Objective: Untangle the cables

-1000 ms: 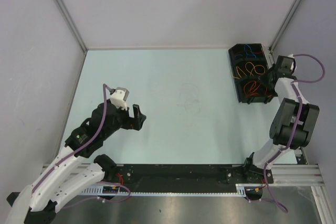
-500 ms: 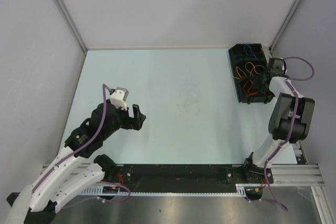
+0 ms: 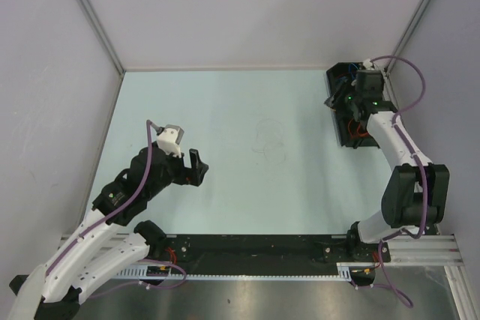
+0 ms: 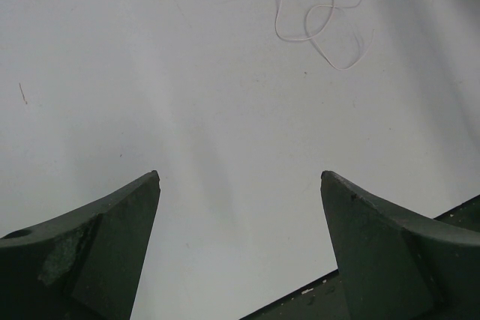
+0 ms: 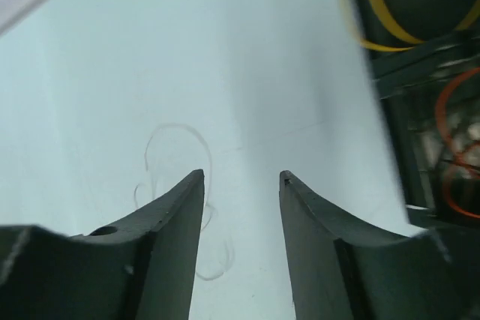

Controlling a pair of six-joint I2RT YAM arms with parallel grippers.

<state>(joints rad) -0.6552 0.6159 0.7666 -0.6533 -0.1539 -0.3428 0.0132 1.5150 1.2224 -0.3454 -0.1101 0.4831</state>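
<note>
Left end effector (image 4: 240,175) and right end effector (image 5: 241,174) hang open and empty over the table (image 3: 225,110). A pale cable (image 4: 319,13) lies looped between them. Coloured cables (image 5: 379,11) sit in a black tray (image 5: 394,125).

L arm (image 3: 90,241) & R arm (image 3: 394,134): white shells, black joints, a lilac hose (image 3: 152,148) along each. Green dots at R wrist, prob. LEDs (image 3: 350,97). L end effector (image 4: 240,177) & R end effector (image 5: 241,174): dark wedge fingers, L one scuffed.
</note>
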